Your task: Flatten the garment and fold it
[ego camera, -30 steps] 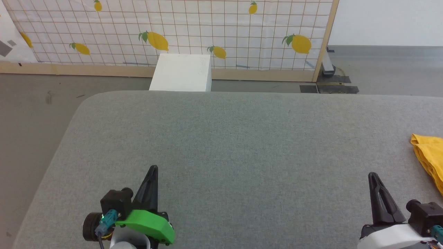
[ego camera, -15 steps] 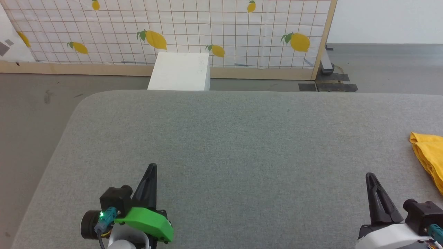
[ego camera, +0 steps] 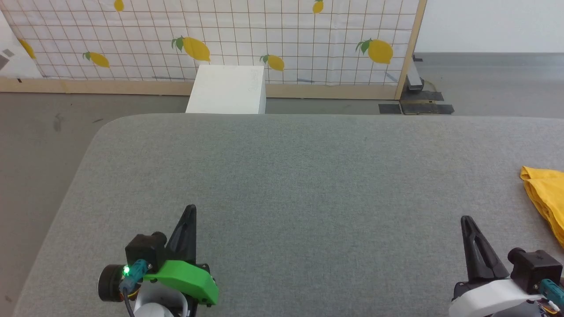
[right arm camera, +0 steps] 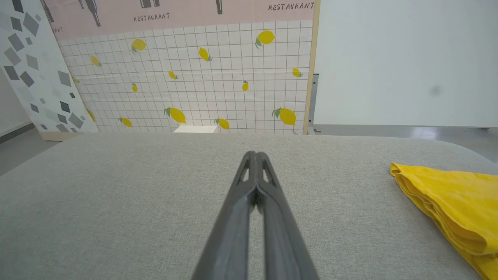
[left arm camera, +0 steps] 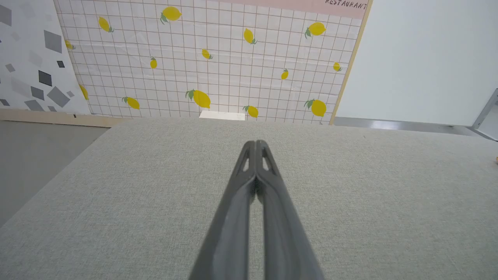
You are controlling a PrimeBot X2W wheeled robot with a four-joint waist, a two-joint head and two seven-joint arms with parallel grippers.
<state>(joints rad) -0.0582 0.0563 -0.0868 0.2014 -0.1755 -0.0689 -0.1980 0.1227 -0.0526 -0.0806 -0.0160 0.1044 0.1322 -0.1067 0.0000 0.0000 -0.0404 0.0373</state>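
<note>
The garment (ego camera: 547, 196) is plain yellow cloth lying in layered folds at the right edge of the grey table (ego camera: 308, 176); much of it runs out of the head view. It also shows at the right of the right wrist view as the garment (right arm camera: 451, 194). My right gripper (ego camera: 465, 220) hovers near the table's front, left of the cloth and apart from it, shut with nothing held; its fingers meet as right gripper (right arm camera: 255, 154). My left gripper (ego camera: 190, 208) sits at the lower left, shut and empty, seen too as left gripper (left arm camera: 255, 143).
A white box (ego camera: 227, 90) stands on the floor just behind the table's far edge. A lemon-print panel (ego camera: 246, 39) with a wooden frame closes off the back. The table's rounded far-left corner (ego camera: 108, 127) drops to grey floor.
The whole head view has shifted slightly, so the camera moved. Both grippers stay shut and the garment lies where it was.
</note>
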